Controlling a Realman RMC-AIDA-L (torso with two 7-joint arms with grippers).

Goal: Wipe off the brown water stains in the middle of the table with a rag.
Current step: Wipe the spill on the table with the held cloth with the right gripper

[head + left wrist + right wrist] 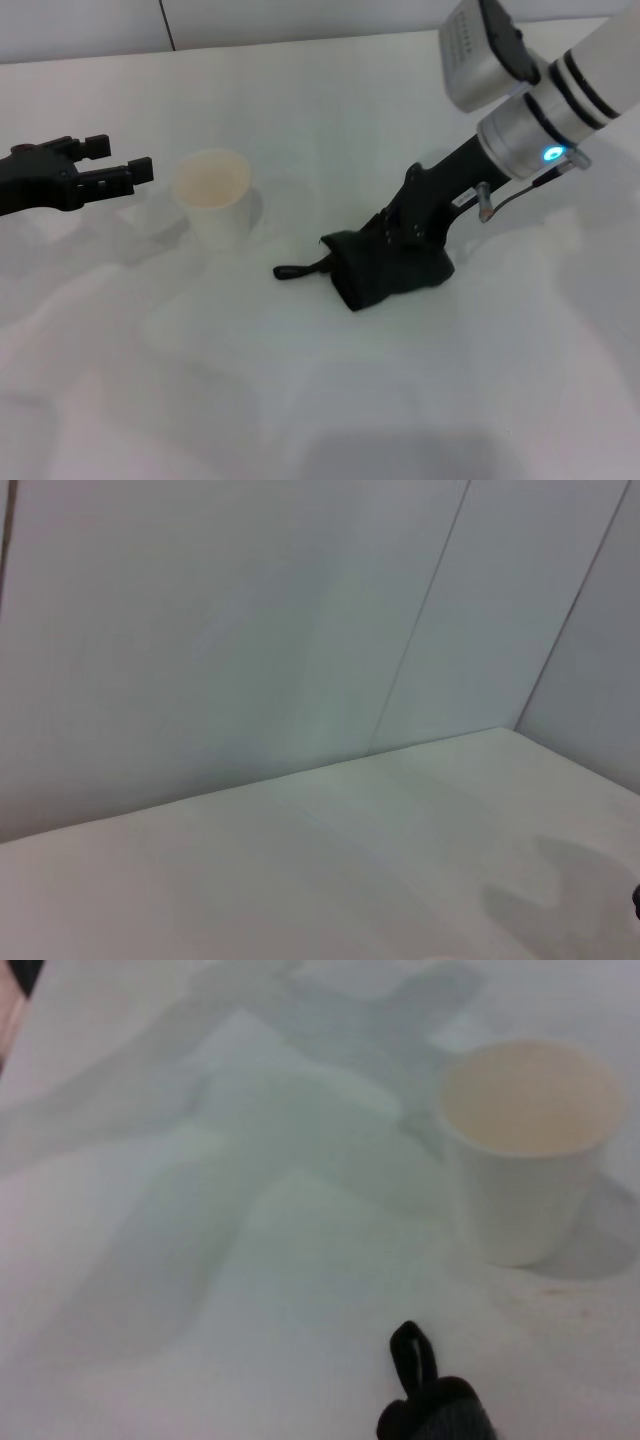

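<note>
My right gripper (405,235) is at the rag (392,272), and the rag is bunched up over the white table (300,400) near the middle. The black cloth hides the fingers, so I cannot tell how far apart they are or whether they grip the rag or only press on it. The rag is a lumpy black wad. A small black tab (296,270) sticks out from it toward my left side. In the right wrist view I see that tab (410,1355) sticking up from the edge of the rag (440,1420).

Past the tab, in the right wrist view, there are faint brownish marks (545,1305) on the table close by the foot of the paper cup (525,1150). They may be the brown water stains, but they are too pale for me to be sure. I see no clear brown blot in the head view.

The paper cup (213,195) stands upright on my left side of the rag, with a tan inside.

Farther left, my left gripper (112,168) hangs above the table, well apart from the cup. Its two fingers are spread wide and hold nothing.

The left wrist view shows only bare table (300,880) and the grey wall (250,610) behind it.
</note>
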